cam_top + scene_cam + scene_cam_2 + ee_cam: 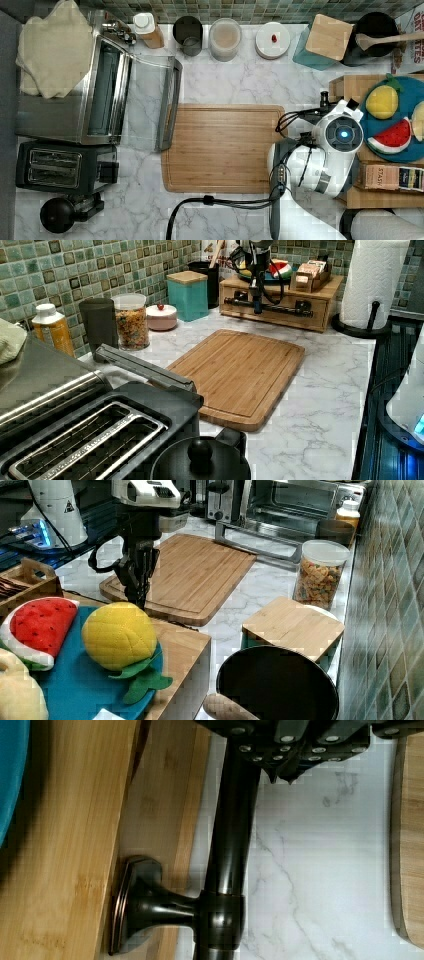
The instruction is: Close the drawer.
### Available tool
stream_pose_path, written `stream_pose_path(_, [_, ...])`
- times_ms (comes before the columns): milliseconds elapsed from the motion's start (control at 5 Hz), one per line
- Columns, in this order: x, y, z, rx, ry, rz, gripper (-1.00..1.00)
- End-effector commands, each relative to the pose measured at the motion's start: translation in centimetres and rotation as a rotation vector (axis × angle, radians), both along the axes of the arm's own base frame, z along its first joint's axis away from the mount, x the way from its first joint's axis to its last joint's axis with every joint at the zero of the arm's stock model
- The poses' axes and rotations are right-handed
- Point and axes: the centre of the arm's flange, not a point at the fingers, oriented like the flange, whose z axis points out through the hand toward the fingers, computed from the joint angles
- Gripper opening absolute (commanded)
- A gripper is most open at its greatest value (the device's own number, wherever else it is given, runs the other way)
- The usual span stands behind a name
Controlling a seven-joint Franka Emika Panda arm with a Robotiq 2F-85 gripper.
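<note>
The drawer (310, 316) is the light-wood front of the wooden box unit (350, 85) at the top view's right. Its dark bar handle (285, 308) runs across the front, and in the left view the front looks about flush with the box. My gripper (257, 304) hangs straight down in front of the drawer, right at the bar. The wrist view shows the handle (230, 845) and its round mount (145, 905) against the wood (165, 820). My gripper (282, 770) is shut, its tips just beside the bar on the counter side. In the right view my gripper (137, 591) stands before the box.
A bamboo cutting board (222, 147) lies on the marble counter just in front of the drawer. A teal plate (400, 107) with toy fruit sits on the box top. The toaster oven's door (150, 100) hangs open beyond the board. A paper towel roll (372, 280) stands beside the box.
</note>
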Motion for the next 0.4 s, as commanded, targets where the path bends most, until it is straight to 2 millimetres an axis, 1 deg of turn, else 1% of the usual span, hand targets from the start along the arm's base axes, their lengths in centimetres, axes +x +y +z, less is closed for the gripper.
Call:
stream_pose_path(200, [-4.39,-15.01,8.31,-0.156,-0.171,-0.271,-1.0])
stream_pose_path(400, [-4.38,-14.98,8.29,-0.156,-0.171,-0.271,-1.0])
